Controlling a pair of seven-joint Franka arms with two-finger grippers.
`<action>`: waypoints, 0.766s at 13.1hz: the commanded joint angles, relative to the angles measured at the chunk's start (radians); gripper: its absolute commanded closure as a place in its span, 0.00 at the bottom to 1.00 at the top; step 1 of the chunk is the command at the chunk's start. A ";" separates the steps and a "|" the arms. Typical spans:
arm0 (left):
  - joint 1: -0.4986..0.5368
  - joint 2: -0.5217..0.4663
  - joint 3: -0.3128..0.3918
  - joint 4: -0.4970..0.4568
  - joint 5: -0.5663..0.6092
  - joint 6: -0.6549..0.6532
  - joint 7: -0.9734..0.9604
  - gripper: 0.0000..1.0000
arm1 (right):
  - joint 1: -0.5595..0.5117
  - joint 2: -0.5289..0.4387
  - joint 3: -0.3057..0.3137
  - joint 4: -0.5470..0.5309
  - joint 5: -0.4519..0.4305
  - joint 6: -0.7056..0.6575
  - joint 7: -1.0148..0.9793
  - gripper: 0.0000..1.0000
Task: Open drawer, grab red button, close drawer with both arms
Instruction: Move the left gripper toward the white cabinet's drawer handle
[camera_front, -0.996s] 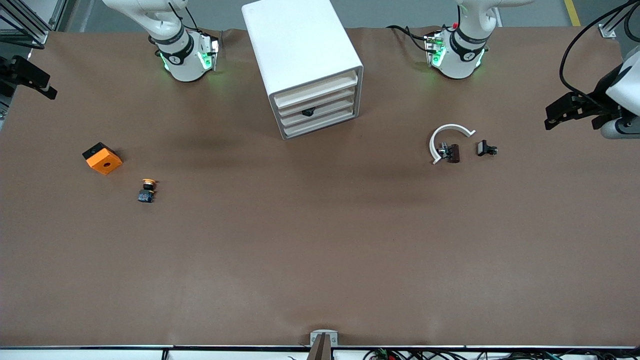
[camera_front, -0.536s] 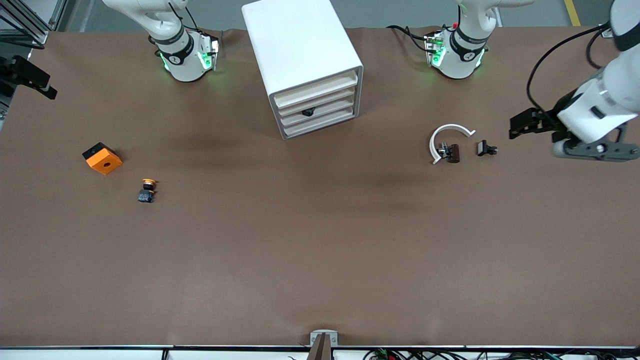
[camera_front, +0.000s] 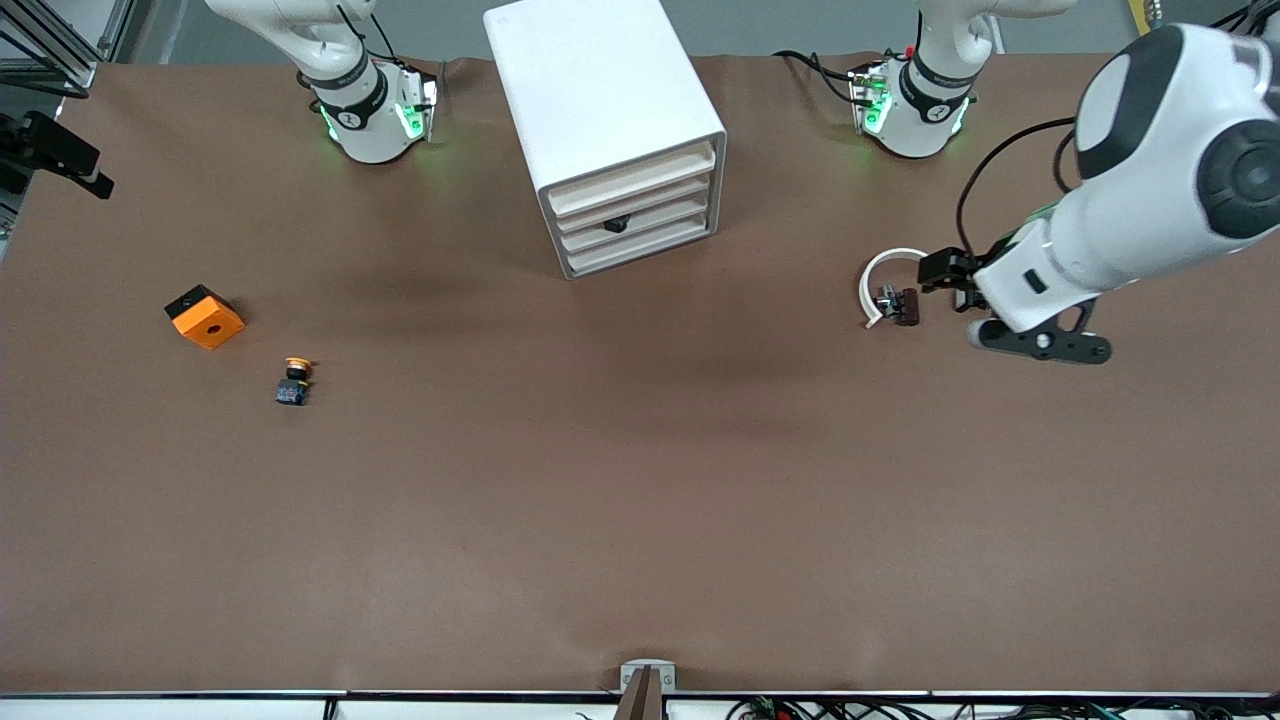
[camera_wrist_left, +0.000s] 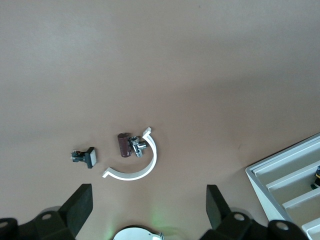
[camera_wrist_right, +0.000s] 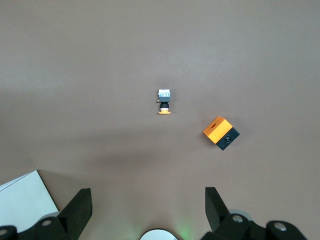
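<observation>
Evenly and brightly lit from overhead, with soft blurred shadows pooled on the matte brown table covering (camera_front: 640, 480) (darkest before the glossy white box cabinet (camera_front: 600, 90)), sharp throughout, without glare.

Matt brown table covering (camera_front: 640, 500), glossy white plastic-looking cabinet (camera_front: 590, 90), shiny metal-looking clip (camera_wrist_left: 138, 145) beside a smooth white arc (camera_wrist_left: 145, 167).

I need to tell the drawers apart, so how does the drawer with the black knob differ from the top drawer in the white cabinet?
The slim white drawer front with a small black knob has a handle at its middle; the plain white top drawer front has none. The knobbed one sits third from the top, lower in the white box cabinet than the top one. Both are white, slim and look closed.
</observation>
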 joint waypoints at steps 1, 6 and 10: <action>-0.030 0.032 0.001 0.019 -0.013 -0.001 -0.044 0.00 | -0.002 0.009 0.000 0.020 0.007 -0.007 0.006 0.00; -0.124 0.091 0.001 0.019 -0.014 0.030 -0.270 0.00 | -0.005 0.009 -0.001 0.020 0.009 -0.007 0.007 0.00; -0.208 0.186 0.003 0.020 -0.066 0.045 -0.456 0.00 | -0.005 0.013 -0.001 0.022 0.011 -0.005 0.010 0.00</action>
